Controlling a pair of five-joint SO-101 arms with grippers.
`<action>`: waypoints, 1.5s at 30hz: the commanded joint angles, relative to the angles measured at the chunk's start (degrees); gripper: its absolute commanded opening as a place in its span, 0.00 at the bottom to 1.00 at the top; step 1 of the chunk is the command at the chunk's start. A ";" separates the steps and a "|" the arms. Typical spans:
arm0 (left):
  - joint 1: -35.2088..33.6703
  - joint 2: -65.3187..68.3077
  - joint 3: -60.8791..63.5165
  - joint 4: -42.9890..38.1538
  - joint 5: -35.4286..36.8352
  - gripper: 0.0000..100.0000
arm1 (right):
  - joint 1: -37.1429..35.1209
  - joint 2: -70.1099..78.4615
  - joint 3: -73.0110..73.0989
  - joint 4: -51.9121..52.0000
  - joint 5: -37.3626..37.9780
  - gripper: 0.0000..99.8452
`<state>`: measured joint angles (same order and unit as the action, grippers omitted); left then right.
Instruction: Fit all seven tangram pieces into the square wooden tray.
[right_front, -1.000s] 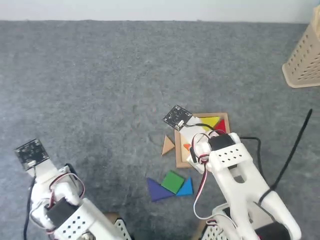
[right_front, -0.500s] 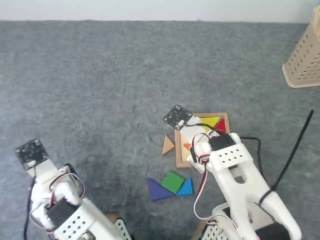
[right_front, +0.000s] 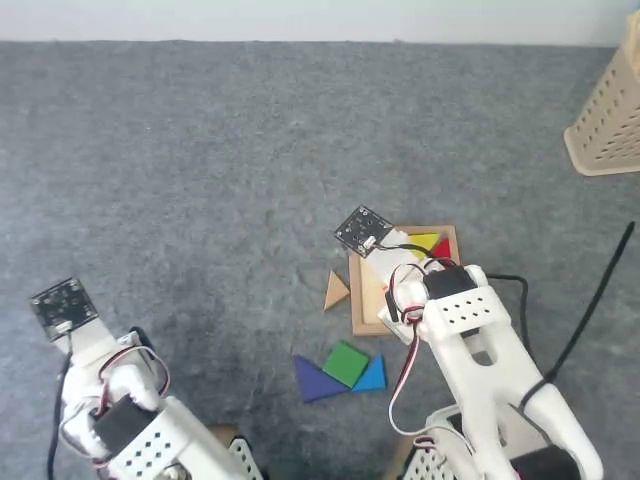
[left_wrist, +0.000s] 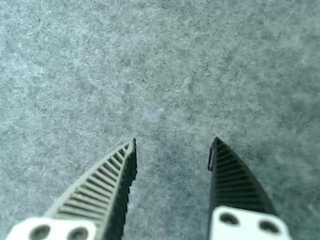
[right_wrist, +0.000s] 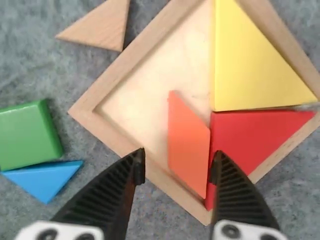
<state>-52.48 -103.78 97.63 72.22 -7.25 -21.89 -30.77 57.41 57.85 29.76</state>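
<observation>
**Q:** Right gripper (right_wrist: 177, 159) state?
**A:** Spread wide, empty, above orange piece (right_wrist: 188, 142) lying inside wooden tray (right_wrist: 82, 110).
**Q:** Left gripper (left_wrist: 174, 147)?
**A:** Spread, empty, over carpet (left_wrist: 150, 60).
**Q:** Hidden?
**A:** Tray partly, beneath right arm (right_front: 470, 330).

No legible print at the tangram table.
The tray (right_wrist: 125, 65), the pieces (right_wrist: 250, 60) and the grey mat (right_front: 200, 150) show plain faces; any marking on the dark wrist boards (right_front: 362, 230) is too small to read.
</observation>
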 joint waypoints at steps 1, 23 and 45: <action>0.09 -0.62 -1.10 0.18 0.53 0.23 | 1.01 -3.03 -0.97 -1.19 0.26 0.07; 0.09 -0.62 -1.10 0.18 0.53 0.23 | 5.85 -2.33 0.62 -7.34 -2.55 0.02; 0.09 -0.62 -1.10 0.18 0.53 0.23 | 8.40 15.78 -6.07 -11.03 -2.55 0.02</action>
<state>-52.48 -103.78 97.63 72.22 -7.25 -14.59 -17.05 53.98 47.82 27.65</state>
